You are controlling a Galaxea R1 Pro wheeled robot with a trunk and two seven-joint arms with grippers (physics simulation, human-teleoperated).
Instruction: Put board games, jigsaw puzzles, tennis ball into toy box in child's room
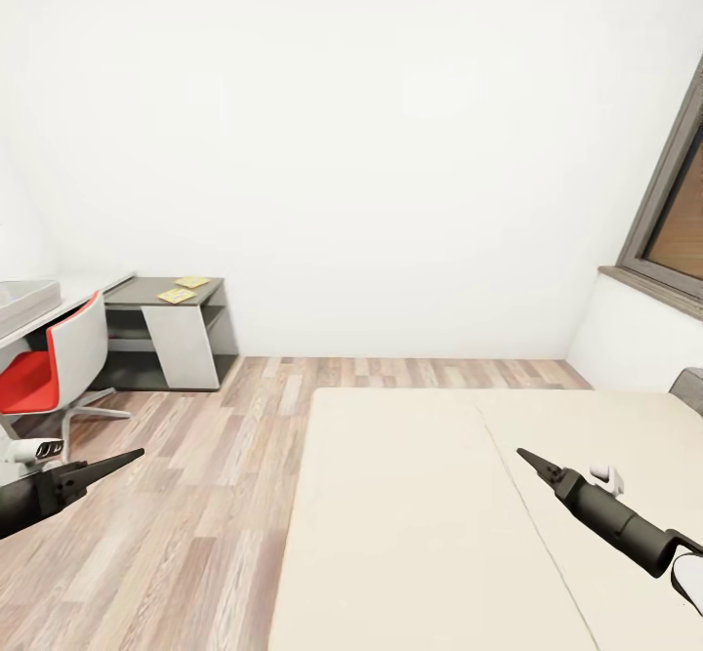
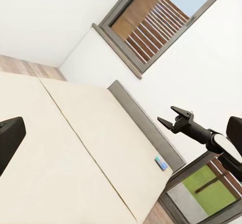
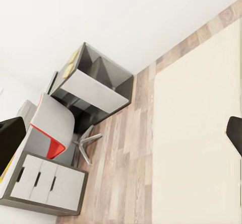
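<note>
- Head view: my left gripper (image 1: 137,454) sits low at the left edge, tapered to one dark tip, but its jaws are wide open with nothing between.
- My right gripper (image 1: 522,455), lower right, is wide open too, above the bed (image 1: 410,524): plain cream mattress, lower centre.
- Two jigsaw puzzles (image 1: 185,289): thin yellowish squares side by side on the table (image 1: 146,292), its dark grey corner section, left of centre.
- Toy box (image 1: 21,300): pale grey bin, far left edge.
- A small blue board game (image 2: 161,162) lies by the bed's dark frame, left wrist view.
</note>
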